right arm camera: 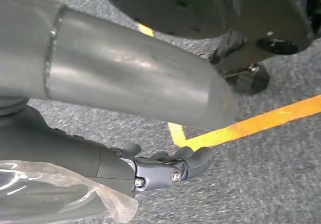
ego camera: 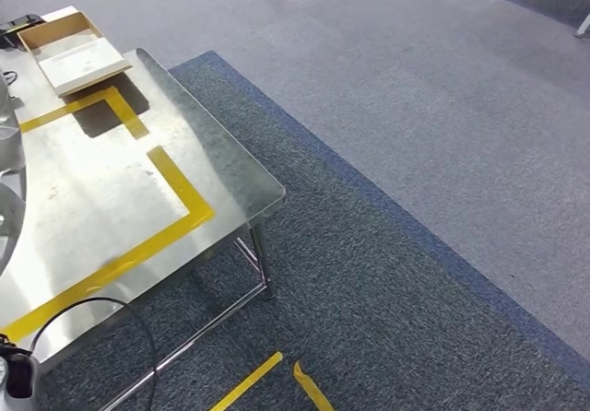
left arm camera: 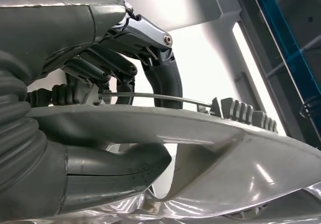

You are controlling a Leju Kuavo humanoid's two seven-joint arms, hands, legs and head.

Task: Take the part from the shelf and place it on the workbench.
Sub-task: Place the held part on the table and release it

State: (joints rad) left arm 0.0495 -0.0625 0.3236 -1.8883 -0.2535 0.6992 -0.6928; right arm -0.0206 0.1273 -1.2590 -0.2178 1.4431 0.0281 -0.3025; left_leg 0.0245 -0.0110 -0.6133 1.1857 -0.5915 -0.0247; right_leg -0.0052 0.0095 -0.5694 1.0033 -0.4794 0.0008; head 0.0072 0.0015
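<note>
Already off the shelf, the grey part [left arm camera: 212, 148] sits pinched in my left hand [left arm camera: 125, 58]; the steel tabletop [ego camera: 104, 199] awaits it. My right hand [right arm camera: 162, 169] hangs curled, empty.

A shiny steel workbench [ego camera: 230, 167] marked with yellow tape lines [ego camera: 177, 185] stands on dark blue-grey carpet [ego camera: 390, 282]; an open, shallow cardboard box [ego camera: 73, 52] rests at its far end; a black cable [ego camera: 132, 314] loops at its near edge; yellow floor tape strips [ego camera: 278, 381] lie below.
</note>
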